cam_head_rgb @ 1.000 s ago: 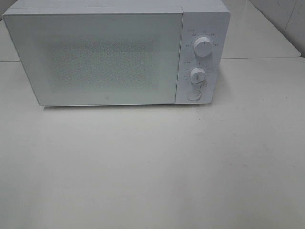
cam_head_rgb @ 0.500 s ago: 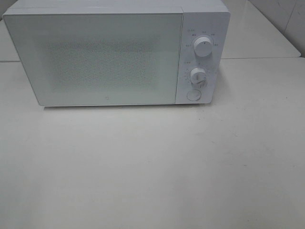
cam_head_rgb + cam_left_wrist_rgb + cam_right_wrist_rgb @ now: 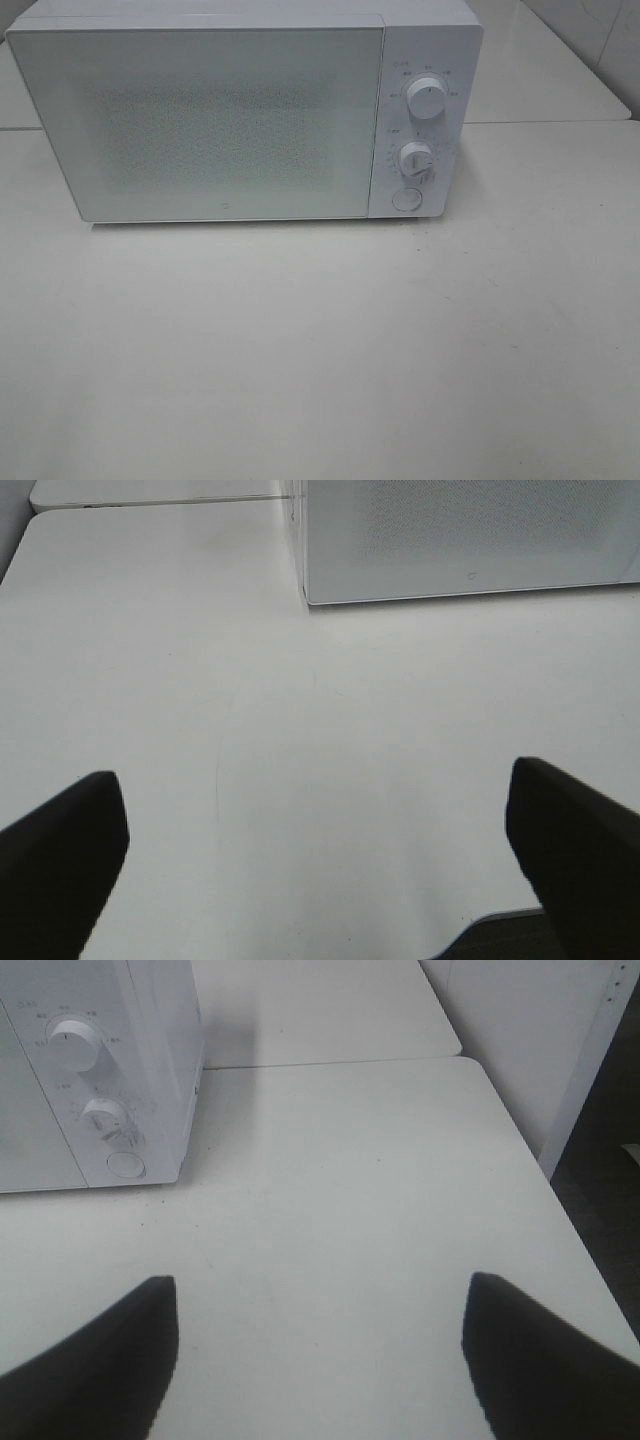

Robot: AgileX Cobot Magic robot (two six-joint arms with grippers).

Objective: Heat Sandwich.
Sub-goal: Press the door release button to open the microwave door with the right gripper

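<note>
The sandwich is out of view in every frame. A white microwave (image 3: 240,115) stands at the back of the table with its door shut; its corner shows in the left wrist view (image 3: 470,535) and its control side in the right wrist view (image 3: 95,1070). My left gripper (image 3: 318,850) is open over bare tabletop, black fingers (image 3: 60,855) wide apart with nothing between them. My right gripper (image 3: 320,1350) is open too, over the table to the right of the microwave, holding nothing. Neither gripper appears in the high view.
Two dials (image 3: 427,100) and a round button (image 3: 405,199) sit on the microwave's right panel. The white table (image 3: 320,350) stretches in front. Its right edge (image 3: 560,1220) drops off beside a white wall panel.
</note>
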